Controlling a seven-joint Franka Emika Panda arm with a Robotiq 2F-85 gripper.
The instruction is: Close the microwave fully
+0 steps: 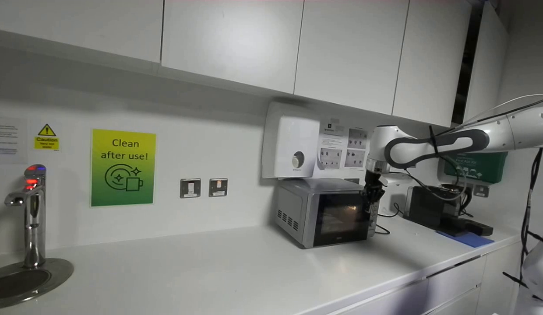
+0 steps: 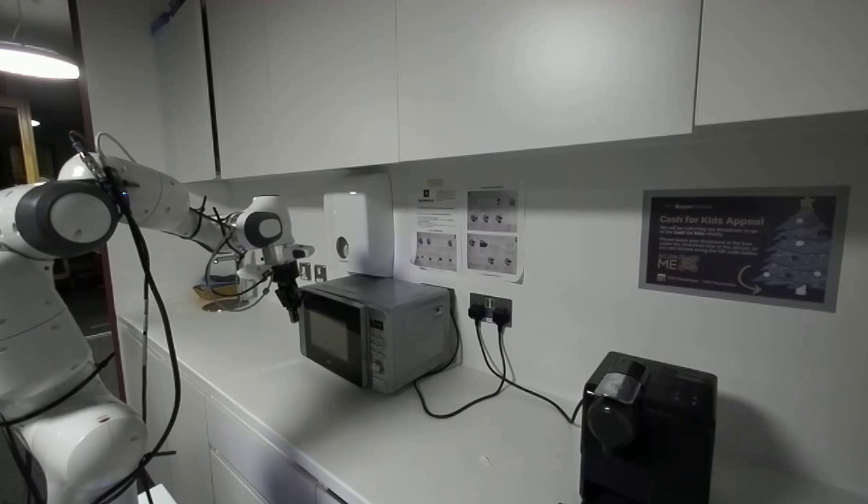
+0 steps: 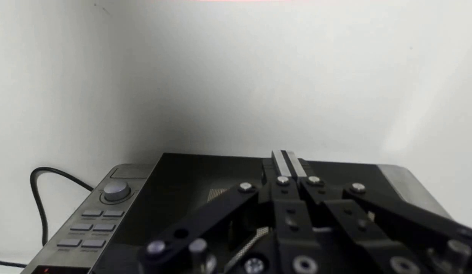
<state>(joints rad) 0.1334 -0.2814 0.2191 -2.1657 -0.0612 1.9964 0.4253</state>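
- In an exterior view, the boxy grey microwave (image 1: 328,214) sits on the smooth counter (image 1: 197,275); I'd say the closing push is in hand.
- In an exterior view, its glossy black door (image 2: 332,337) looks nearly flush; likely a firm press next.
- In the wrist view, the gripper (image 3: 287,160) has jaws pressed together, empty; latching, I can't tell.

Office-type kitchen w/ tap (image 1: 34,214), microwave (image 1: 324,214), coffee mach. (image 2: 651,434), "Clean after use!" sign (image 1: 122,167), 1st-aid kit (image 1: 490,168)

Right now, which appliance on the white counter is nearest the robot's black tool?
The silver-grey boxy microwave: the tool is by its black glass door, while the black coffee machine stands farther off.
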